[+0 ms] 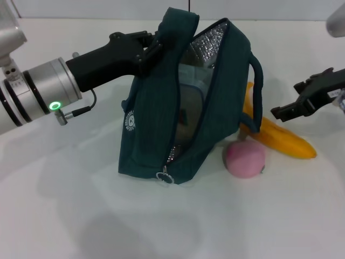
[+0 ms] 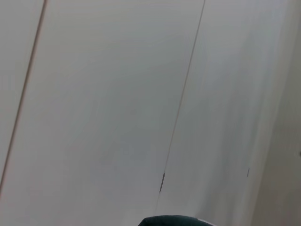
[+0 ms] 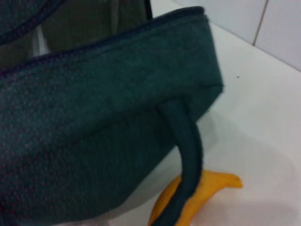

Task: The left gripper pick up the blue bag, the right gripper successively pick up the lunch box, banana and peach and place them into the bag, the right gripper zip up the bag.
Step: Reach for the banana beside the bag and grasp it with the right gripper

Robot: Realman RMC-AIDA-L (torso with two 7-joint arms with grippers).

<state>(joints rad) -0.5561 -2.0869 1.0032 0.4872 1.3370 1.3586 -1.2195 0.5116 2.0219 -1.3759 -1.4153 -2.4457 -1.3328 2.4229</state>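
The blue bag point(image 1: 151, 135) stands tilted on the white table, its zipper undone and its foil lining showing. My left gripper point(image 1: 153, 47) is shut on the bag's upper edge and holds the mouth up. Inside the opening the clear lunch box point(image 1: 190, 96) shows in part. The banana point(image 1: 283, 139) lies behind the bag's right side, partly under a loop handle point(image 1: 257, 81). The pink peach point(image 1: 245, 158) rests against the bag's lower right. My right gripper point(image 1: 297, 98) hovers open and empty above the banana's far end. The right wrist view shows the bag point(image 3: 94, 132) and the banana point(image 3: 209, 186).
The zipper pull point(image 1: 163, 176) hangs at the bag's near bottom corner. White table point(image 1: 108, 216) spreads in front of and left of the bag. The left wrist view shows a white panelled wall point(image 2: 117, 103) and a sliver of the bag point(image 2: 171, 220).
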